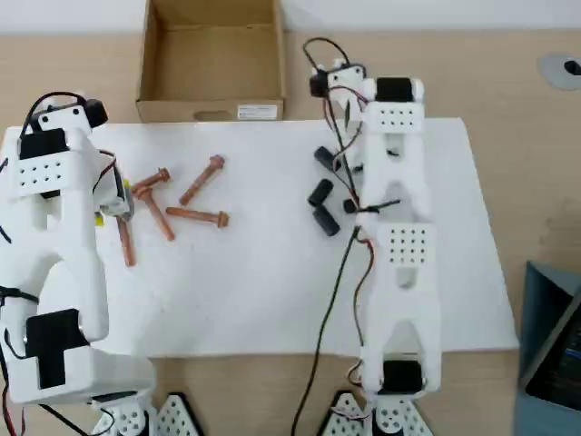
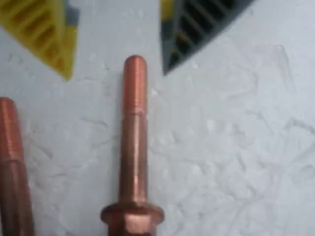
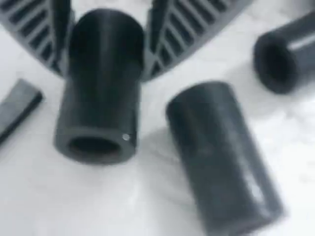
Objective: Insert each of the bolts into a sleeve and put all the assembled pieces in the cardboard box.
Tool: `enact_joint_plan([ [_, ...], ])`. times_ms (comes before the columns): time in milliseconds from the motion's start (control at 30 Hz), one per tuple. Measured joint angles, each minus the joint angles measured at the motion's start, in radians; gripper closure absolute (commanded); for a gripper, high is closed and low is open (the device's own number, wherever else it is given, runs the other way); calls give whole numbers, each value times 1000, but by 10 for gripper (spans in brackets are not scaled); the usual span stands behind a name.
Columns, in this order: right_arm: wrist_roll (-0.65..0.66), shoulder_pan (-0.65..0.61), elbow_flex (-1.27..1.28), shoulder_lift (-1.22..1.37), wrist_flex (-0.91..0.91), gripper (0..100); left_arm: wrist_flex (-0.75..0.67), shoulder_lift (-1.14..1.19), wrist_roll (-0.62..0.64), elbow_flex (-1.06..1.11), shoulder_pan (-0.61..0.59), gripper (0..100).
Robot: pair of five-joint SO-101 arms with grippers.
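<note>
Several copper bolts (image 1: 201, 179) lie loose on the white mat's left half. My left gripper (image 1: 116, 204) hangs low over them. In the left wrist view my left gripper (image 2: 117, 73) is open, and the threaded tip of one bolt (image 2: 134, 147) lies on the mat between its fingertips. A second bolt (image 2: 12, 167) lies beside it. Black sleeves (image 1: 320, 193) lie near the mat's middle right, beside my right gripper (image 1: 348, 163). In the right wrist view my right gripper (image 3: 104, 73) is shut on one sleeve (image 3: 98, 113), its fingers pressed against both sides. Another sleeve (image 3: 221, 157) lies close by.
The open cardboard box (image 1: 211, 109) stands just past the mat's far edge, left of centre. The white mat (image 1: 272, 291) is bare across its near half. A third sleeve (image 3: 285, 54) lies farther off. Cables trail along the right arm. A dark object sits at the table's right edge (image 1: 554, 354).
</note>
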Motion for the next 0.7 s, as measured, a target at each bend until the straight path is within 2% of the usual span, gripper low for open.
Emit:
enact_joint_plan([
  [167,-2,0,25,-138,0,988,0,0,0,0,0,871],
  [333,-2,0,221,-396,0,988,64,2,-37,-61,6,871],
  [533,0,34,552,-713,0,988,133,0,-132,-158,115,871],
  [700,0,100,792,-954,0,988,143,0,-140,-203,207,871],
])
